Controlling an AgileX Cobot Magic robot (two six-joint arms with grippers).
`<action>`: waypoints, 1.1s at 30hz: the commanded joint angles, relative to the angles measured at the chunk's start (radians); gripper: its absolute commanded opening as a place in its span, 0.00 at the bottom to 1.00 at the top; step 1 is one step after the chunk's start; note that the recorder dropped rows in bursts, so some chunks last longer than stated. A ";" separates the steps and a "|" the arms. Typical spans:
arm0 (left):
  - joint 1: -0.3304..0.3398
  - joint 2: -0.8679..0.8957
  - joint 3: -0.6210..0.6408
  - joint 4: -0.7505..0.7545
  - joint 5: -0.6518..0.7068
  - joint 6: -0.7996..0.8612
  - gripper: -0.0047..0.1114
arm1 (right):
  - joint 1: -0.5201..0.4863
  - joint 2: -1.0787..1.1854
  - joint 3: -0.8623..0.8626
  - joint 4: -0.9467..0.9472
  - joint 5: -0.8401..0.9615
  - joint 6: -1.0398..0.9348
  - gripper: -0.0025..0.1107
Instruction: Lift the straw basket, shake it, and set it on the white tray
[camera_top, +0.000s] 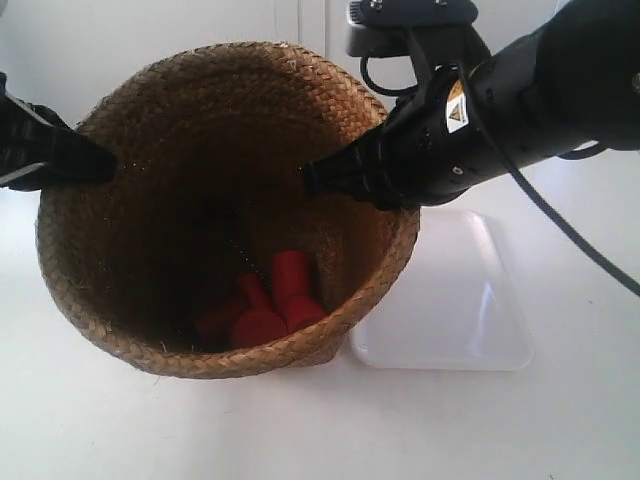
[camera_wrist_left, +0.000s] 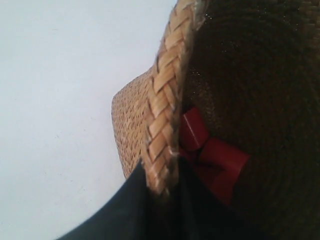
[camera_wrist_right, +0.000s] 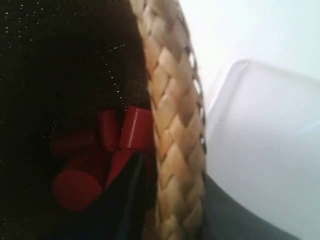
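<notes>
The brown woven straw basket (camera_top: 150, 300) fills the middle of the exterior view, held between both arms and tilted toward the camera. Several red pieces (camera_top: 270, 300) lie in its dark bottom. My left gripper (camera_wrist_left: 162, 195) is shut on the braided rim (camera_wrist_left: 162, 110), one finger outside and one inside. My right gripper (camera_wrist_right: 172, 200) is shut on the opposite rim (camera_wrist_right: 172, 115) the same way. The white tray (camera_top: 450, 310) lies flat on the table to the basket's right, partly hidden behind it; the basket's base hangs just beside its near left corner.
The table is white all round. The black right arm (camera_top: 520, 90) with its cable (camera_top: 560, 220) reaches in over the tray from the upper right. A white wall stands behind.
</notes>
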 joint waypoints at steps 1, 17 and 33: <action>-0.001 -0.006 0.003 -0.007 -0.023 0.022 0.04 | 0.000 -0.005 -0.006 -0.018 -0.059 -0.015 0.02; 0.010 -0.106 -0.087 -0.008 0.018 0.041 0.04 | 0.011 -0.088 -0.026 0.051 -0.096 -0.064 0.02; 0.010 -0.018 -0.083 0.032 0.048 0.018 0.04 | 0.011 -0.009 0.025 0.032 -0.066 -0.064 0.02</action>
